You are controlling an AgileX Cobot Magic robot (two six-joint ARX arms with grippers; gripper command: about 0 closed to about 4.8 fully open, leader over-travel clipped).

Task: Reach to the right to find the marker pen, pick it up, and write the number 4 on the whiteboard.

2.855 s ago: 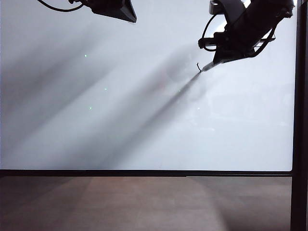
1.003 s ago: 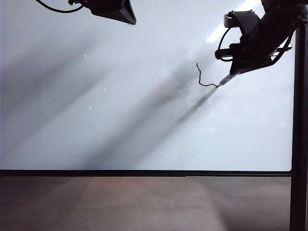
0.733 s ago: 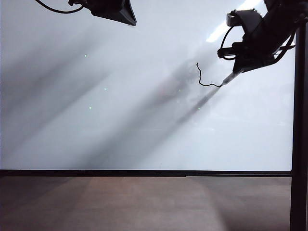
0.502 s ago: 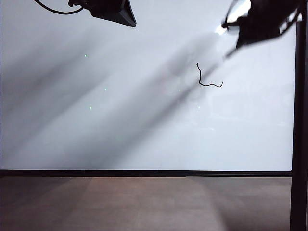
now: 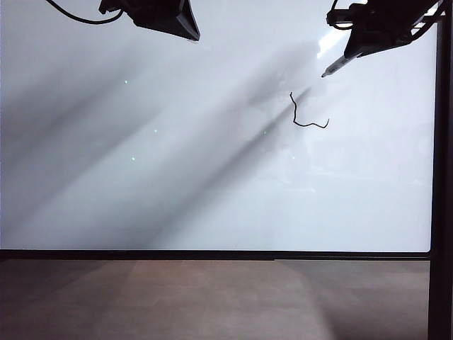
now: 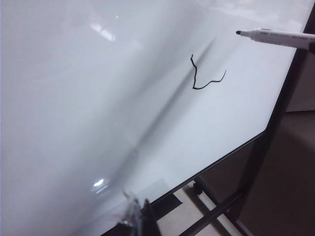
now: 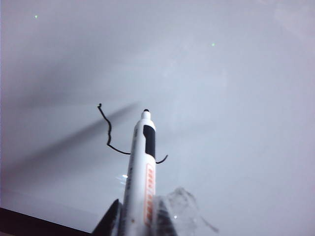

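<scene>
The whiteboard (image 5: 212, 177) fills most of the exterior view. On it the start of the number 4 (image 5: 297, 117) stands as a thin black wobbly stroke that runs down, then right; the same stroke (image 6: 197, 78) (image 7: 109, 132) shows in both wrist views. My right gripper (image 5: 356, 48) (image 7: 140, 212), at the top right, is shut on the marker pen (image 5: 338, 66) (image 6: 275, 37) (image 7: 141, 167). The pen's black tip hangs off the board, almost straight above the stroke's end. My left gripper (image 5: 190, 27) (image 6: 138, 216) is at the top left, shut and holding nothing.
A thin black frame (image 5: 212, 254) edges the board below, and a black post (image 5: 442, 177) runs along its right side. Brown wooden surface (image 5: 212, 297) lies in front. Dark stand bars (image 6: 216, 211) show under the board's corner.
The right gripper finished the stroke's rightward part, then lifted the pen off the board and rose toward the top right. The left gripper stayed put.
</scene>
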